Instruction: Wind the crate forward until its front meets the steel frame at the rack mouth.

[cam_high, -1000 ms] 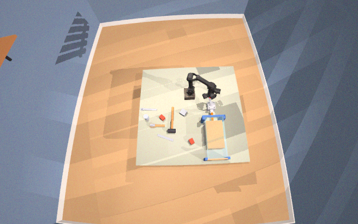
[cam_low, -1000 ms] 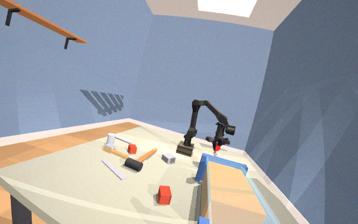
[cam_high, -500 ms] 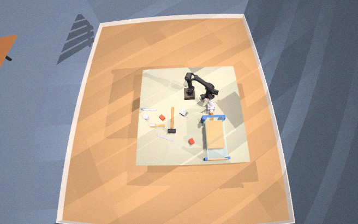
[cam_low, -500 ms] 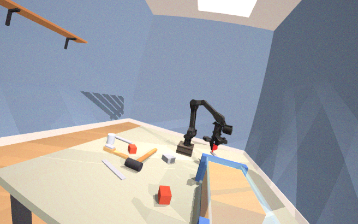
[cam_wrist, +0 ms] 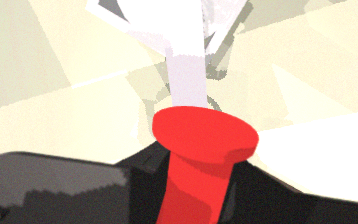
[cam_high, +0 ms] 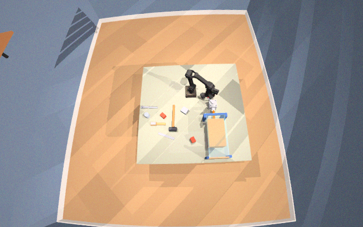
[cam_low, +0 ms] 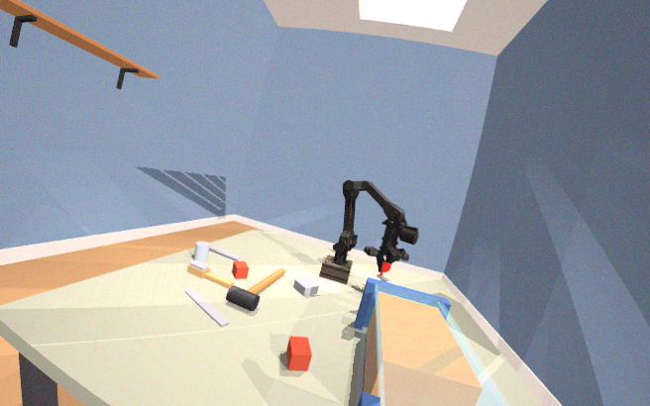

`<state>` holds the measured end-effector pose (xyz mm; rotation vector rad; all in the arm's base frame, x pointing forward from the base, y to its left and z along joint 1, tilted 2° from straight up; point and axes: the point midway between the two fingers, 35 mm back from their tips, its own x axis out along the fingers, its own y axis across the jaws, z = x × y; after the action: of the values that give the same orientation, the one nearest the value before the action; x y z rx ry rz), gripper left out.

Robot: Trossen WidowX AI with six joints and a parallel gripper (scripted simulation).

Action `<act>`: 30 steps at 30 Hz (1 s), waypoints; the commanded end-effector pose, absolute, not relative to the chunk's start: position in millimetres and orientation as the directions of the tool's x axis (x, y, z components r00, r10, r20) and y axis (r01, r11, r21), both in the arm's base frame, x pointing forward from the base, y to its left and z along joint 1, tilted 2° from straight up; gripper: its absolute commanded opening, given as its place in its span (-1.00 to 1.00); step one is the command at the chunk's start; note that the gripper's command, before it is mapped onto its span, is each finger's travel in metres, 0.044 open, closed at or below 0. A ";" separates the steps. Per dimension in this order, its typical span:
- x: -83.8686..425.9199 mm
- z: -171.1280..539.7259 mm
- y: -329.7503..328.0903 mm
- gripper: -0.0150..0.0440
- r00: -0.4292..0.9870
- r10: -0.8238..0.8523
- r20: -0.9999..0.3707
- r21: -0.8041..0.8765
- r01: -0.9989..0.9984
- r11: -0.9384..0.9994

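My gripper (cam_high: 208, 97) (cam_low: 384, 266) is shut on the red grip (cam_wrist: 204, 131) of the winch handle. The handle's pale arm (cam_wrist: 189, 82) runs from the grip toward the white winch (cam_high: 212, 104). The grip is on the robot-base side of the winch. The square key and the round hole are hidden. An orange strap (cam_high: 213, 112) runs from the winch to the cubby. The tan crate (cam_high: 216, 133) (cam_low: 421, 332) sits inside the clear-panelled cubby, looking flat. Its front is close behind the blue frame (cam_high: 218, 113) (cam_low: 408, 292); I cannot tell whether they touch.
A black-headed mallet (cam_high: 173, 116) (cam_low: 243, 298), a small yellow-handled tool (cam_high: 161, 124), a flat pale bar (cam_high: 166, 136) (cam_low: 206, 307) and two red blocks (cam_high: 192, 139) (cam_high: 162, 115) lie on the bench. A grey-white block (cam_high: 185, 110) (cam_low: 306, 286) lies between mallet and winch.
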<state>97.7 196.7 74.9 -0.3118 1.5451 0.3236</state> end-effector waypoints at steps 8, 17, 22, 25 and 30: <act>114.0 74.0 179.5 -0.49 0.024 -0.021 -1.000 -0.028 -0.381 0.924; 123.6 74.4 172.9 -0.49 0.025 -0.021 -0.999 -0.029 -0.381 0.924; 129.8 74.7 169.5 -0.49 0.025 -0.022 -0.999 -0.030 -0.381 0.924; 133.1 74.8 167.9 -0.49 0.026 -0.022 -0.999 -0.030 -0.381 0.924; 139.6 75.0 165.2 -0.49 0.026 -0.022 -0.999 -0.030 -0.381 0.924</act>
<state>126.3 172.1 75.5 -0.3240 1.5528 0.3258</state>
